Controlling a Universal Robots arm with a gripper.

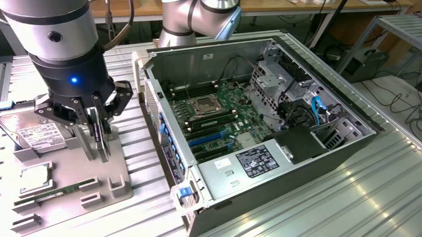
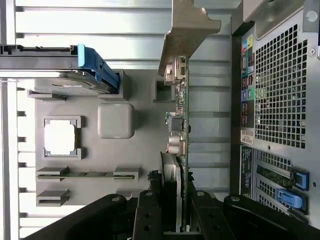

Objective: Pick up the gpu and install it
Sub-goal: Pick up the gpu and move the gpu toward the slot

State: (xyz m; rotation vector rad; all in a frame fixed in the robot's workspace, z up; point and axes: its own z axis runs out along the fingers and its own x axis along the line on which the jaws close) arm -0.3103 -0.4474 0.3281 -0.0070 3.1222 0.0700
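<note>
Black sheet steel, the open computer case (image 1: 310, 192) lies beside a grey moulded plastic fixture tray (image 1: 122, 165). At the tray's edge nearest the case, my dark two-fingered gripper (image 1: 98, 150) is clamped on the thin green circuit-board gpu (image 2: 183, 117), held on edge. My worry is that the slim, smooth card pivots between the pads, or that its pale metal bracket (image 2: 187, 30) snags the case rim.

No legible print on labels (image 1: 262, 160)

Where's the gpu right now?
On the exterior view's left, the gpu stands on edge in the gripper at the gray tray, between the hard drive and the open computer case.
</note>
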